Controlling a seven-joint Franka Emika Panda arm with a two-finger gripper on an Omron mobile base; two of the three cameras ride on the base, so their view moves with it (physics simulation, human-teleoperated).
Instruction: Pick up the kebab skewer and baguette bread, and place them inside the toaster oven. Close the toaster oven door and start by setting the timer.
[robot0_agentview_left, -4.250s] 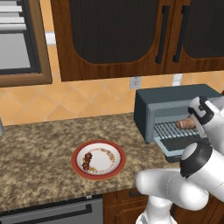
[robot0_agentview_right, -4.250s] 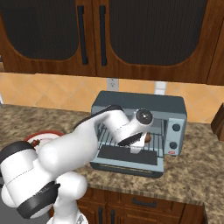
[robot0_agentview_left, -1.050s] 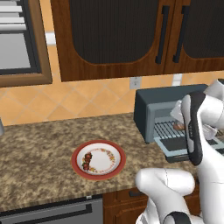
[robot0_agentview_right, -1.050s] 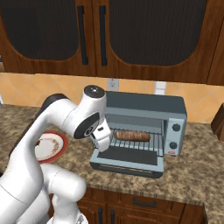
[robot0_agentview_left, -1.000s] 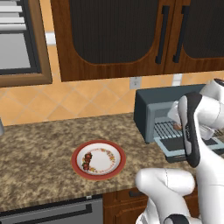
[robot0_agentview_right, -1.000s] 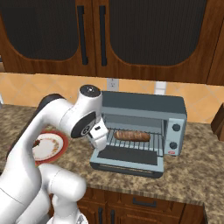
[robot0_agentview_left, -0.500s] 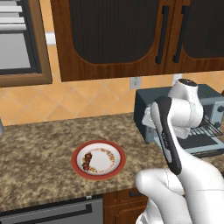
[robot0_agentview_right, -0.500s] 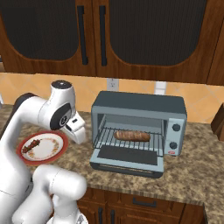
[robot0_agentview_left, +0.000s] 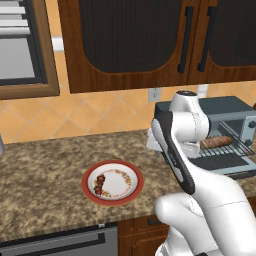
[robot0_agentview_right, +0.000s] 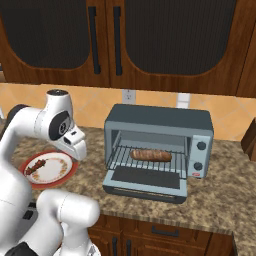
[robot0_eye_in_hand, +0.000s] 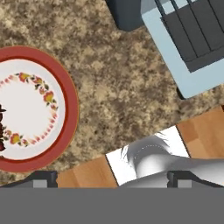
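One red-rimmed plate (robot0_agentview_left: 113, 182) with kebab skewer (robot0_agentview_left: 100, 184) beside open toaster oven (robot0_agentview_right: 159, 146); gripper (robot0_eye_in_hand: 111, 178) spread, empty.

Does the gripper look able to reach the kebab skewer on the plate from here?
Probably yes: the open gripper hangs above bare counter beside the plate, and nothing covers the kebab skewer.

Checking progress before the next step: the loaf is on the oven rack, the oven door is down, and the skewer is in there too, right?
Not quite. The skewer is on the red-rimmed plate on the counter, as the left base view shows. The loaf does lie on the oven rack, with the door down.
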